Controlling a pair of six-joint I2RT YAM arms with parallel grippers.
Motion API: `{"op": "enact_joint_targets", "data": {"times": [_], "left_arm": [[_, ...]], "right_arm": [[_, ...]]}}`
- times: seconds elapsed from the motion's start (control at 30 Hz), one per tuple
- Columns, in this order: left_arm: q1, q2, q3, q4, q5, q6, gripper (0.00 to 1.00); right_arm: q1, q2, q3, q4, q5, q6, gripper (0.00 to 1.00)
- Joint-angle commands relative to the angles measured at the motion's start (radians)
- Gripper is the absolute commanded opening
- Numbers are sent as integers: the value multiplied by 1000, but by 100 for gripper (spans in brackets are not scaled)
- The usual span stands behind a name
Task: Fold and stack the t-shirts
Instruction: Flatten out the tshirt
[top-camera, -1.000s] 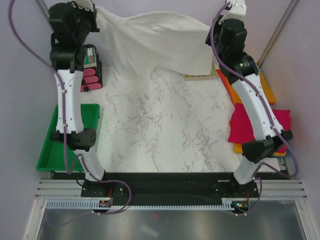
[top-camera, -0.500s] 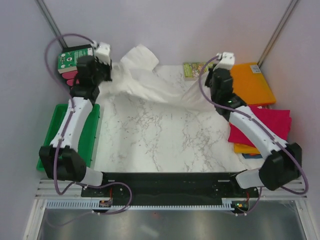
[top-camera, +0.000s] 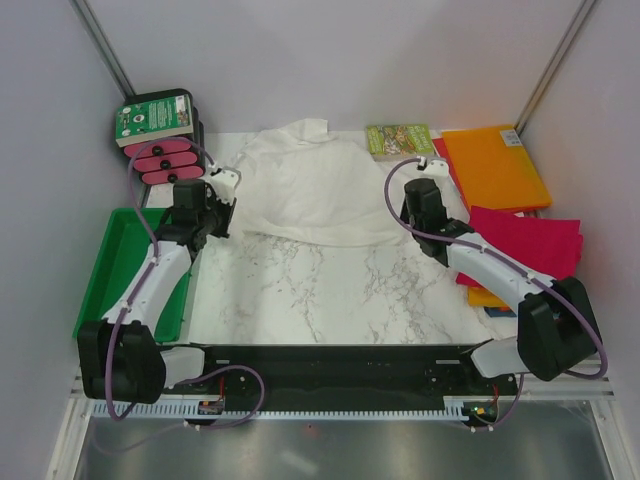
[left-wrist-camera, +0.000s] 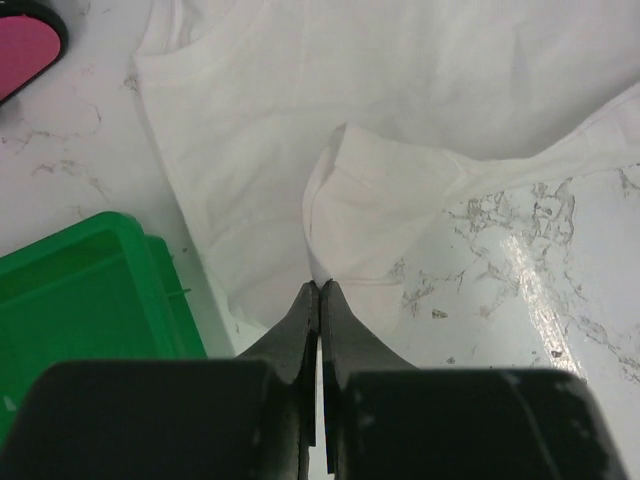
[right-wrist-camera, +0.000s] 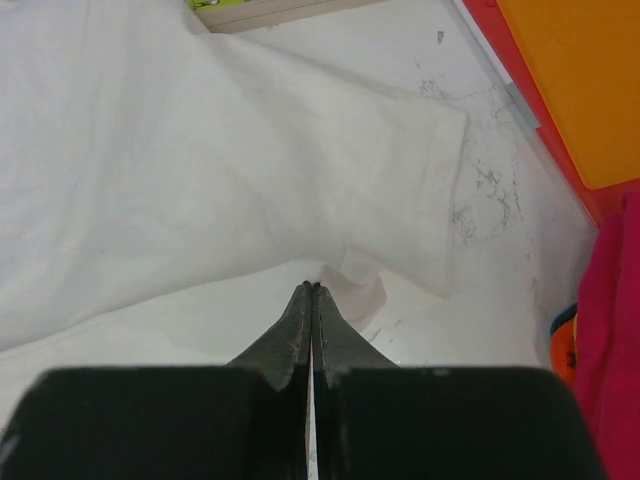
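The left gripper (left-wrist-camera: 319, 292) is squeezing its two fingers together with no gap showing. Its tips are biting into a raised fold at the near edge of the white t-shirt (top-camera: 310, 190), which is lying spread and wrinkled on the marble table (top-camera: 320, 290), reaching away ahead of the tips and off to their right. The right gripper (right-wrist-camera: 311, 292) is likewise pressing its fingers fully together and nipping a small pucker of the same shirt's near edge, just beside a short sleeve. Most of the cloth is lying ahead of it and to its left, so the shirt is spanning the space between the two grippers. Just left of the left gripper the green tray (top-camera: 100, 290) is sitting, with a black cabinet with pink drawers (top-camera: 160, 160) further ahead on that side. The magenta t-shirt (top-camera: 525, 245) is lying to the right of the right gripper, and a stiff orange object is lying flat ahead and to its right. A small green-covered book (top-camera: 398, 138) is sitting straight ahead of it, beyond the white cloth.
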Motion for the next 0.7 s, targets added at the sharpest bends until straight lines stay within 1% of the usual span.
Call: {"op": "enact_joint_targets", "data": {"times": [0.0, 0.07, 0.13, 0.17, 0.23, 0.27, 0.3, 0.33, 0.37, 0.4, 0.43, 0.5, 0.53, 0.57, 0.63, 0.67], "left_arm": [[2, -57, -46, -57, 34, 86, 2], [2, -70, -47, -109, 63, 91, 2], [2, -79, -47, -118, 80, 87, 2], [2, -77, -43, -117, 80, 74, 2], [2, -58, -14, -88, 84, 62, 2], [2, -39, 6, -75, 89, 48, 2], [2, 26, 76, -71, 89, 36, 2], [2, 63, 120, -75, 88, 15, 2], [2, 99, 164, -81, 83, 4, 2], [2, 163, 248, -87, 74, -7, 2], [2, 180, 282, -86, 65, -36, 2], [2, 196, 339, -72, 45, -55, 2], [2, 188, 342, -54, 45, -68, 2], [2, 182, 339, -46, 54, -71, 2], [2, 165, 310, -47, 75, -65, 2], [2, 159, 274, -49, 81, -64, 2]], "right_arm": [[22, -55, -34, -42, -7, 52, 0], [22, -61, -28, -62, -1, 46, 0], [22, -52, 12, -85, 22, 36, 0], [20, -32, 26, -88, 30, 16, 0], [-4, 12, 109, -97, 53, -10, 0], [-26, 81, 151, -106, 47, -14, 0], [-77, 124, 261, -119, 30, -8, 0], [-101, 215, 334, -160, 32, 2, 0], [-116, 253, 476, -183, 51, 9, 0], [-124, 280, 530, -194, 76, 11, 0], [-124, 296, 567, -177, 103, 12, 0], [-116, 273, 575, -108, 104, 8, 0], [-110, 255, 562, -55, 72, 2, 0], [-109, 259, 566, -70, 53, -3, 0], [-103, 293, 578, -178, 48, 6, 0], [-100, 290, 516, -189, 48, 12, 0]]}}
